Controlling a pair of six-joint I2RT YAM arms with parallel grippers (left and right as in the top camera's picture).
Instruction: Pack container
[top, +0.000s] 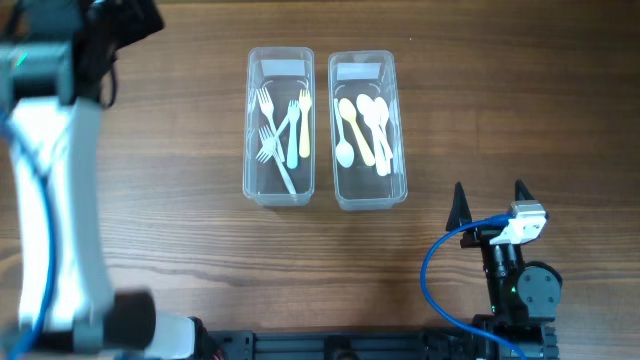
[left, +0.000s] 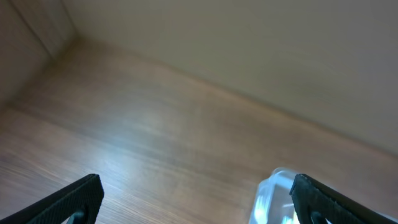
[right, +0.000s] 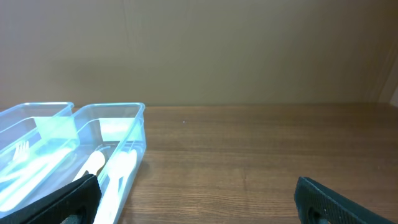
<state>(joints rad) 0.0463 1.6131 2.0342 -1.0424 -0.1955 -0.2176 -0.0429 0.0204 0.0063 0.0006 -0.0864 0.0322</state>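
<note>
Right claw (top: 489, 200): fingers spread wide apart, nothing between them, well above the near right part of the table (top: 150, 200).
Left claw (left: 198, 190): fingers also wide apart and empty, over bare wood.
Fork container (top: 262, 180): at mid-table toward the far side, well apart from the right claw, ahead of it and to its left.
Spoon container (top: 365, 190): just beside the fork container, long sides parallel; it is the nearer of the 2 to the right claw.
From the left claw: a clear plastic corner shows near its right finger, probably the fork container, though the view is too blurred to be sure.
Look of the containers: 2 clear, narrow rectangular tubs, open on top.
Forks (top: 283, 125): white, green and yellow plastic, crossed loosely.
Spoons (top: 365, 125): white and pale yellow, lying lengthwise.
</note>
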